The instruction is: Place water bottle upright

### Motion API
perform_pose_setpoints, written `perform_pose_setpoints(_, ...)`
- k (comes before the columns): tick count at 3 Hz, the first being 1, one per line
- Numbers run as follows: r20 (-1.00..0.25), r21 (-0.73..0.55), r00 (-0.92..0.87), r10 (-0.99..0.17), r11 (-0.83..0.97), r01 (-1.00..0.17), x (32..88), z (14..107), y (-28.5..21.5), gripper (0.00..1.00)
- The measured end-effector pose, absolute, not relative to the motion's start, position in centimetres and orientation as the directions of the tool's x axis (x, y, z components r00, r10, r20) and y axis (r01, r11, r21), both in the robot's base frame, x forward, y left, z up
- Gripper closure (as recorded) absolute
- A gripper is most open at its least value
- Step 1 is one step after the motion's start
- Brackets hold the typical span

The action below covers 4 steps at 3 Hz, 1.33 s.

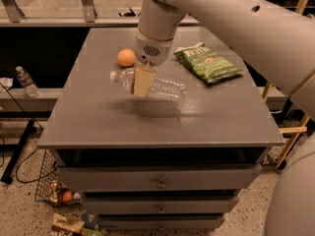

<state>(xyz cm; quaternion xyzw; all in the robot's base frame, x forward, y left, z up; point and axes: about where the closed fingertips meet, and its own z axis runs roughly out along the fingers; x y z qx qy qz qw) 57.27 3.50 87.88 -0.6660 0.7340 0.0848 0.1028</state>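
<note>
The water bottle (162, 88) is clear ribbed plastic with a white cap at its left end. It lies on its side in the air, just above the grey table top (147, 127), and its shadow falls on the table below it. My gripper (141, 85) comes down from above and is shut on the bottle near its cap end. One tan finger (142, 80) crosses the front of the bottle and hides its label.
An orange ball (127, 58) sits on the table just behind and left of the bottle. A green chip bag (206, 62) lies at the back right. A second small clear bottle (27, 82) stands on a low ledge left of the table. Drawers and floor clutter are below.
</note>
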Motion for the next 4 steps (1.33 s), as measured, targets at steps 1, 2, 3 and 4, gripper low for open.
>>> perform_pose_setpoints(1,-0.440,-0.040,-0.090,-0.894,0.119,-0.992,58.2,92.4,2.3,1.00)
perform_pose_setpoints(2,-0.623,-0.065,-0.066,-0.780,0.136,-0.989,58.1,95.4,1.3,1.00)
perform_pose_setpoints(3,-0.767,-0.083,-0.047,-0.640,0.171,-0.982,58.5,96.4,0.4,1.00)
perform_pose_setpoints(4,-0.870,-0.084,-0.034,-0.492,0.215,-0.973,59.0,96.7,-0.9,1.00)
